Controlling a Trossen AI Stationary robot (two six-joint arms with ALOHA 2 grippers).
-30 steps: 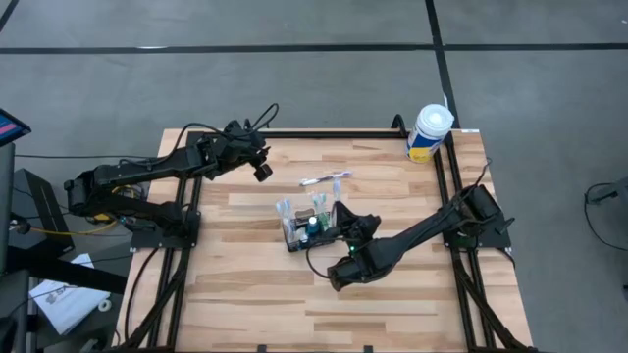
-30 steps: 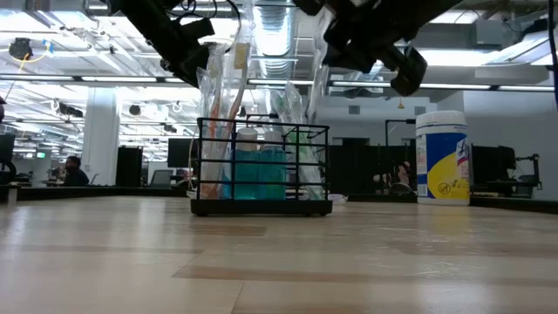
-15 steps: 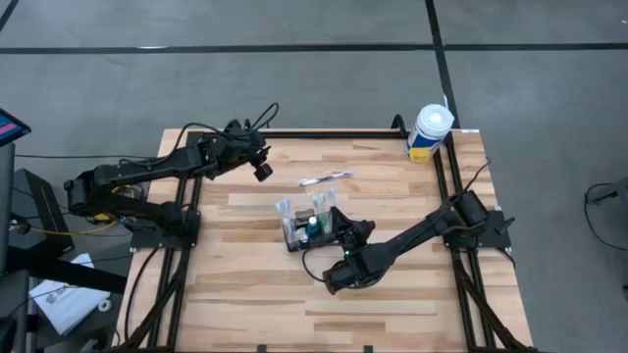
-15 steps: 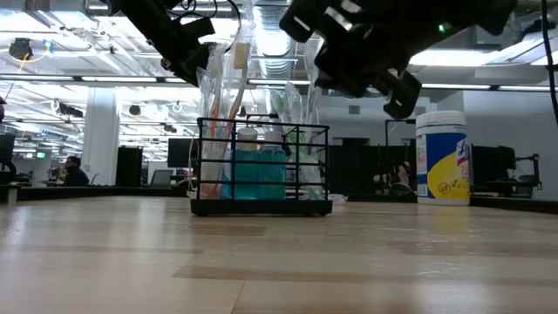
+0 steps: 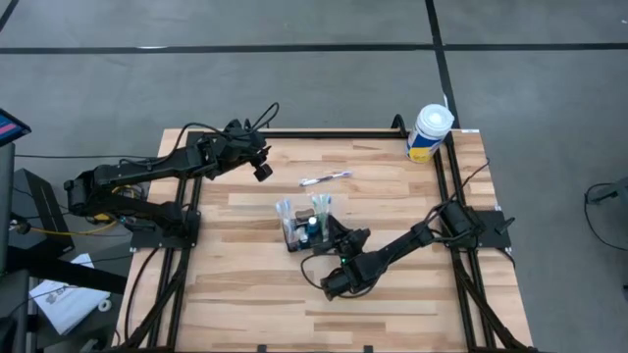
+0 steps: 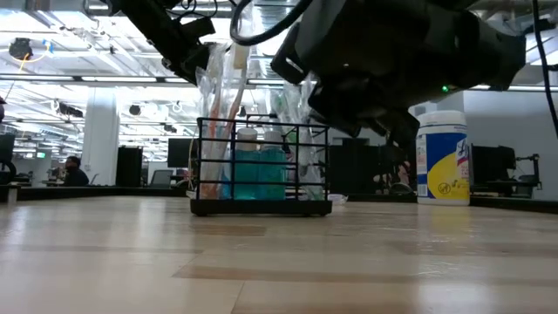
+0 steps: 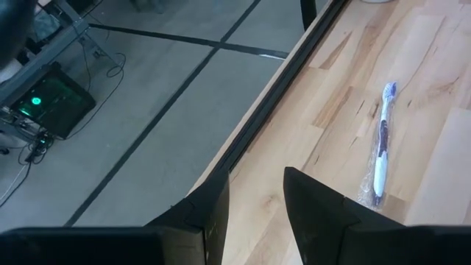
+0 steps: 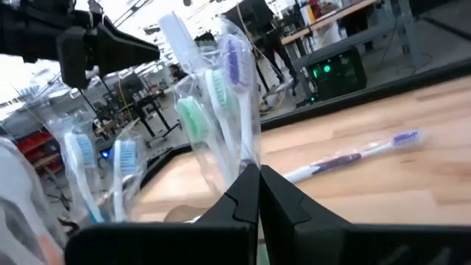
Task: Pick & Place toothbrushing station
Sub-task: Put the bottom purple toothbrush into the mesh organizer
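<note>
I'm seeing the mesh basket [image 5: 299, 231] holding wrapped toothbrushes [image 8: 221, 96] and a teal bottle [image 6: 261, 172]; right claw [image 8: 259, 193] pressed together beside it, left claw [image 7: 254, 199] part-spread, empty.

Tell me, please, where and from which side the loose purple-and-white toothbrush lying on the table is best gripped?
Grip the purple-and-white toothbrush at mid-handle, probably from straight above, fingers across its narrow width. It lies flat on the wooden table, apart from the black wire-mesh basket, so only its top and sides are reachable.
</note>
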